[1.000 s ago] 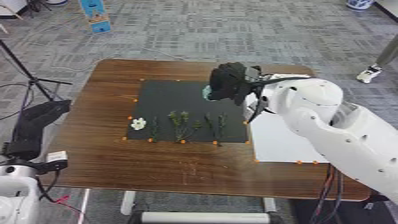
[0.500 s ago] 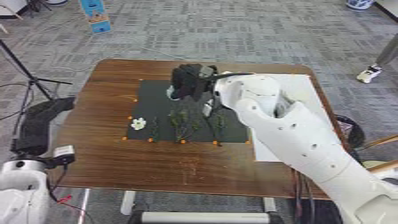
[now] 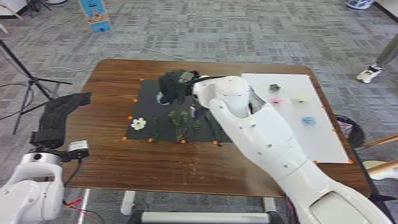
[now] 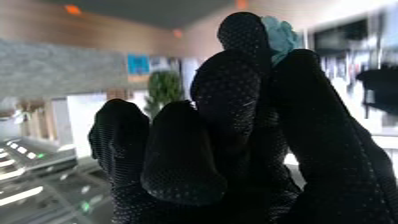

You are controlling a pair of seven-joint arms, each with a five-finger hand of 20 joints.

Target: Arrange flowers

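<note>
Brown wood of the worktop point(image 3: 169, 172) lies nearest. Beyond, green stems point(image 3: 180, 125) and a white flower point(image 3: 138, 123) lie on the black sheet point(image 3: 147, 104), a blue flower point(image 3: 308, 121) on the white sheet point(image 3: 324, 145). The left robot hand point(image 3: 59, 116) is at the left edge, partly open. Farther on, the right robot hand point(image 3: 176, 85) pinches a pale blue-green flower point(image 4: 281, 38) over the black sheet.

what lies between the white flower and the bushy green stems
A thin green sprig lies on the dark mat between the white flower and the bushy green stems, as the head view shows.
</note>
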